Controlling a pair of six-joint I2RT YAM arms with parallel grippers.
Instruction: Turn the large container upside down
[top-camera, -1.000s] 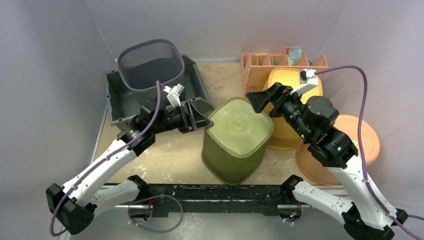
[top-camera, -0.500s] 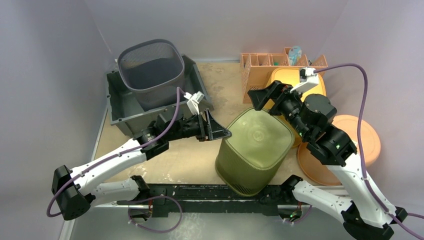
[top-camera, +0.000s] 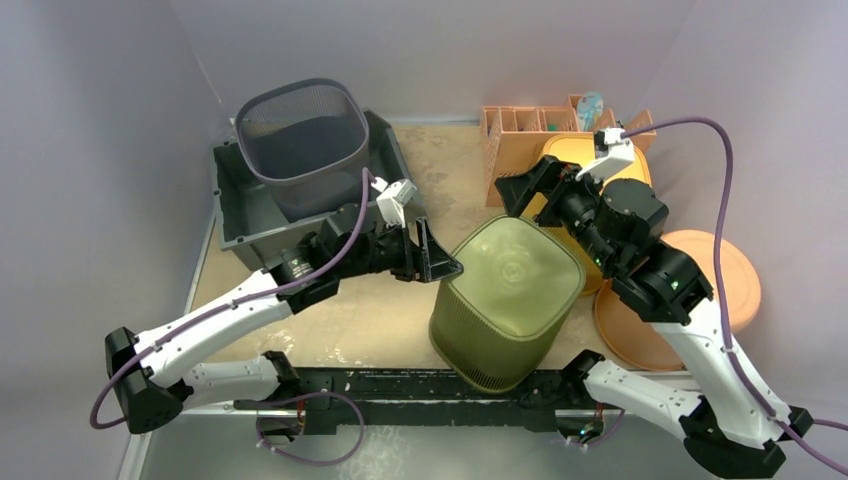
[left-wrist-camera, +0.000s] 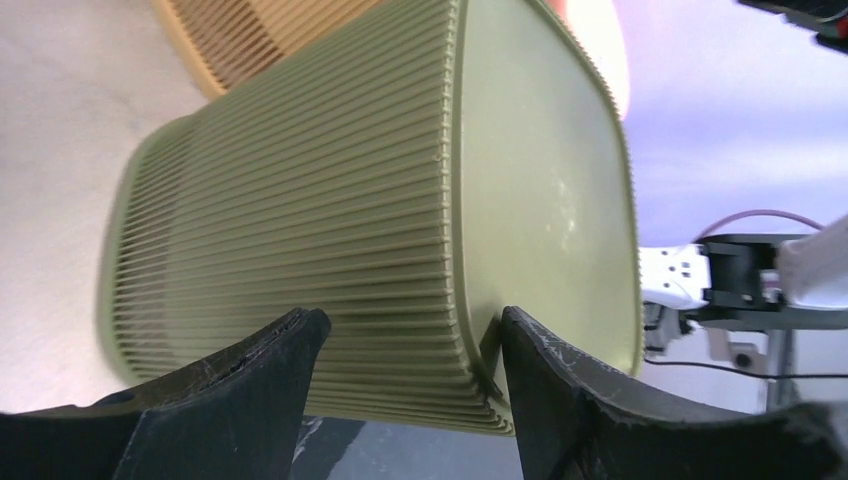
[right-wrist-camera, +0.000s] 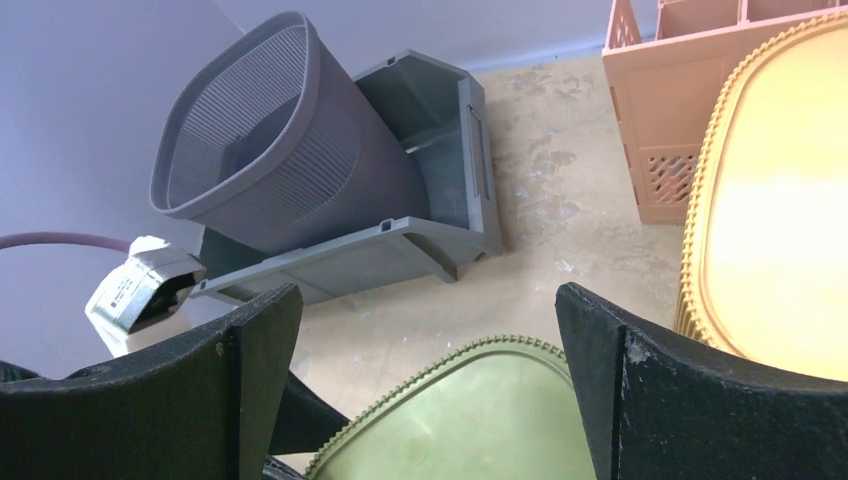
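Observation:
The large olive-green ribbed container (top-camera: 505, 300) stands near the table's front centre with its flat base facing up, slightly tilted. My left gripper (top-camera: 438, 262) is open at its upper left edge. In the left wrist view its jaws (left-wrist-camera: 410, 335) straddle the corner, one finger along the ribbed wall (left-wrist-camera: 330, 200) and the other against the flat base. My right gripper (top-camera: 522, 195) is open and empty, hovering just above the container's far edge. The green base (right-wrist-camera: 460, 420) shows below and between its fingers in the right wrist view.
A dark mesh basket (top-camera: 300, 140) leans in a grey bin (top-camera: 235, 210) at the back left. An orange organizer (top-camera: 520, 130), a yellow ribbed container (top-camera: 590, 165) and an orange round lid (top-camera: 700, 300) crowd the right. A black rail (top-camera: 420, 385) runs along the front.
Over the second the left gripper swung right and the green container slid right and nearer the front. Since half a second ago the container is nearly still and the right gripper has drawn back slightly.

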